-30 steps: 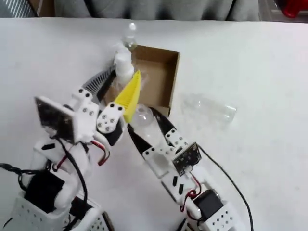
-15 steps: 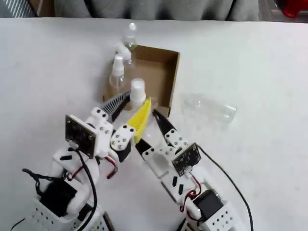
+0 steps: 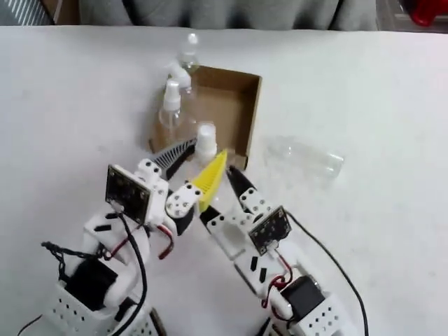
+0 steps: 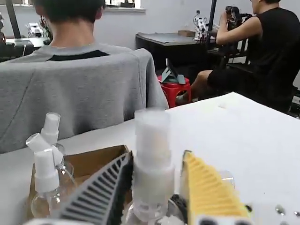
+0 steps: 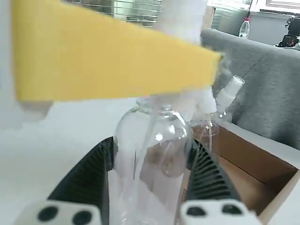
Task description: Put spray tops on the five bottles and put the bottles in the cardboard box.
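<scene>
White spray top (image 3: 206, 138) sits clamped between your left gripper's (image 3: 208, 149) grey and yellow fingers at centre frame, right above the clear plastic bottle (image 5: 152, 126) your right gripper (image 5: 150, 157) grips upright. The brown cardboard box (image 3: 222, 98) lies just above, with capped bottles (image 3: 171, 105) at its left edge.

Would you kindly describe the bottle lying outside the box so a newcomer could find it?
Find the open brown cardboard box mid-table. To its right in the high view, a clear plastic bottle lies on the white table. Unlike the upright bottles with white spray tops at the box, it lies flat and has no white top.
</scene>
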`<state>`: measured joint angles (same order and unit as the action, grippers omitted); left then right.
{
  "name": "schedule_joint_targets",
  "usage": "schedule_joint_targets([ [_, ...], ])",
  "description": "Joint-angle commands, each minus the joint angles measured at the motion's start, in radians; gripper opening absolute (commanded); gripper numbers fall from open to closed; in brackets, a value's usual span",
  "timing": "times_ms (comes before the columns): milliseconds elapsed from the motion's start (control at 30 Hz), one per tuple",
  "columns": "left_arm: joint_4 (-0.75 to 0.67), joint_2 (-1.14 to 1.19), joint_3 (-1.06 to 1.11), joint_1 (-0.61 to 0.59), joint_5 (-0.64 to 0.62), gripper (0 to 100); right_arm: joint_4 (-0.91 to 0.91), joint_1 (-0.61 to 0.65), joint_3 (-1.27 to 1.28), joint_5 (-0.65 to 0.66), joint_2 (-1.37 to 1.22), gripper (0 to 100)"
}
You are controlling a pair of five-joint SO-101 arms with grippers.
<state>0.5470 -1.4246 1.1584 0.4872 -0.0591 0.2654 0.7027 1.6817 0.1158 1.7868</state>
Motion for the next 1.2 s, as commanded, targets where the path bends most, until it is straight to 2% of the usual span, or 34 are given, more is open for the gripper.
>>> schedule_joint_targets([
  [0, 0.052, -0.031, -0.018, -0.031, -0.051, 24, 0.002, -0.010, 0.009, -0.005, 0.010, 1.6],
  [233, 0.107, -0.170, -0.018, -0.033, -0.052, 24, 0.001, -0.012, 0.009, -0.005, 0.010, 1.6],
  [500, 0.269, -0.380, -0.018, -0.033, -0.046, 24, -0.004, -0.061, 0.009, -0.005, 0.010, 1.6],
  [633, 0.325, -0.409, -0.048, -0.056, -0.048, 24, -0.004, -0.081, 0.008, -0.005, 0.010, 1.6],
  [833, 0.307, -0.407, -0.054, -0.131, -0.055, 24, -0.004, -0.085, 0.006, -0.005, 0.010, 1.6],
  [933, 0.302, -0.407, -0.037, -0.120, -0.055, 17, -0.005, -0.124, -0.018, -0.005, 0.010, 1.6],
  [1033, 0.272, -0.407, -0.012, -0.120, -0.074, 2, -0.005, -0.174, -0.038, -0.005, 0.010, 1.6],
  [1167, 0.244, -0.407, 0.020, -0.119, -0.147, 6, -0.007, -0.193, -0.043, -0.005, 0.010, 1.6],
])
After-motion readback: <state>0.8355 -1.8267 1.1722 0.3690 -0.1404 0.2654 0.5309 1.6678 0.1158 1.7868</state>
